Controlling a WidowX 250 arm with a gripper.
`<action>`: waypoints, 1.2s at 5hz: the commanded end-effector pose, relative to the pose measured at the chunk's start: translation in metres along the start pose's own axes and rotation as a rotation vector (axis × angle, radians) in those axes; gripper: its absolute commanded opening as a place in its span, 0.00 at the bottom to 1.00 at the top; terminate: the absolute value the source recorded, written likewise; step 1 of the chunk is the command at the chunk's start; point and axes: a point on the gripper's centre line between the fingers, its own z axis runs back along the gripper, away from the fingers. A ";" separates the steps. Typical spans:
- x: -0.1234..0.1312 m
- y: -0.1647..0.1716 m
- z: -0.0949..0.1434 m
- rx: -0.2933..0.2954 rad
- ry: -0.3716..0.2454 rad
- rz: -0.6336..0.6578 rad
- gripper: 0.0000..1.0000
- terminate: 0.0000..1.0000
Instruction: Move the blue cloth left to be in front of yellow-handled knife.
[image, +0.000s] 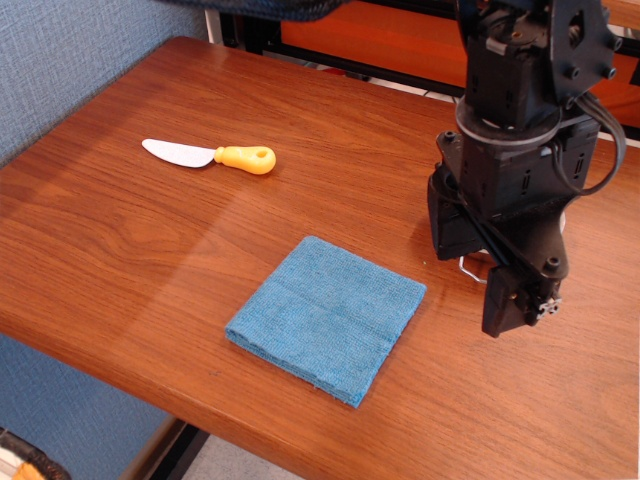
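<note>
The blue cloth (326, 316) lies flat and folded on the wooden table (120, 260), near the front edge at the middle. The yellow-handled knife (212, 155) lies farther back and to the left, blade pointing left, yellow handle to the right. My gripper (482, 285) hangs from the black arm to the right of the cloth, well above the table. Its jaws look apart with nothing between them. It does not touch the cloth.
A blue-grey fabric wall (60, 60) runs along the table's left side. An orange and black frame (370, 40) stands behind the back edge. The table's front edge drops off just in front of the cloth.
</note>
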 end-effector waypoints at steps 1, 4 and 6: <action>0.000 0.000 0.000 0.000 0.000 0.000 1.00 0.00; -0.044 0.060 -0.005 0.082 0.050 0.364 1.00 0.00; -0.073 0.077 -0.047 0.067 0.095 0.419 1.00 0.00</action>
